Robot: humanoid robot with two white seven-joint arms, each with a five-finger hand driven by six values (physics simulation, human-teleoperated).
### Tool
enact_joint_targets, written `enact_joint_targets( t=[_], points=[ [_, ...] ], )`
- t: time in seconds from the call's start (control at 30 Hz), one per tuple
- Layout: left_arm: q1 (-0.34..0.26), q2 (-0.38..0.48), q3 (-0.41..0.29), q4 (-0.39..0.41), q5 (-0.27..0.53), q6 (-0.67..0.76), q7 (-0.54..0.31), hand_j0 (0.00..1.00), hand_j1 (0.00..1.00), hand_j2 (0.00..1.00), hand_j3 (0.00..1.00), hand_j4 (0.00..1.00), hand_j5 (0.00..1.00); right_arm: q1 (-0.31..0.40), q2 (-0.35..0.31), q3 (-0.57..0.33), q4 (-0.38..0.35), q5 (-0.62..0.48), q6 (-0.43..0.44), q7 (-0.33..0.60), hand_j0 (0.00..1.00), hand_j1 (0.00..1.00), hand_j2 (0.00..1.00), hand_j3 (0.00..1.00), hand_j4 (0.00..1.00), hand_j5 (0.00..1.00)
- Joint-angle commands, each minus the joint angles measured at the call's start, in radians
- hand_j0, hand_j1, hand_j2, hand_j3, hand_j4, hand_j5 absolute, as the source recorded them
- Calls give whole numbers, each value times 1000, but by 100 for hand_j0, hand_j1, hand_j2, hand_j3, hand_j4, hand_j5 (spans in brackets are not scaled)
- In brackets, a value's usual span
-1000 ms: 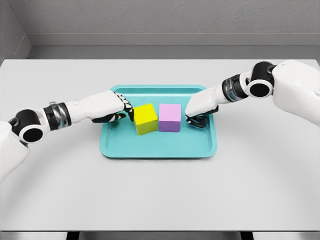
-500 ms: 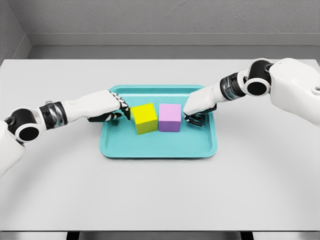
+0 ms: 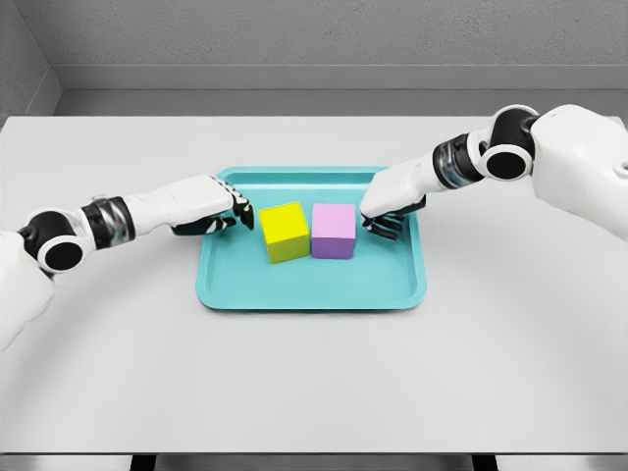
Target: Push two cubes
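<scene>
A yellow cube [image 3: 285, 232] and a lilac cube [image 3: 334, 231] stand side by side, touching, in the middle of a teal tray [image 3: 314, 289]. My left hand [image 3: 234, 213] hovers over the tray's left rim, fingers curled, a small gap away from the yellow cube. On the other side, my right hand [image 3: 381, 222] has its fingers curled too and sits just right of the lilac cube without touching it. Neither hand holds anything.
The tray lies at the centre of a pale grey table [image 3: 314, 383]. A grey wall runs along the table's far edge.
Both hands have drawn back and upward a little from the cubes. The left hand lost contact with the yellow cube. The cubes have not moved.
</scene>
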Motion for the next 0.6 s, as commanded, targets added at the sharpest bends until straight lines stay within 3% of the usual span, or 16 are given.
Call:
enact_joint_targets(
  t=[0.0,0.57],
  points=[
    [0,-11,1,8,7,2,1,49,49,49,49,49,49,-2,-4,-1,-5,-3,2,0,12,12,12,12,12,12],
    [-18,-43,2,49,7,2,-12,49,49,49,49,49,49,-11,-8,-55,36,-6,2,0,12,12,12,12,12,12]
  ],
)
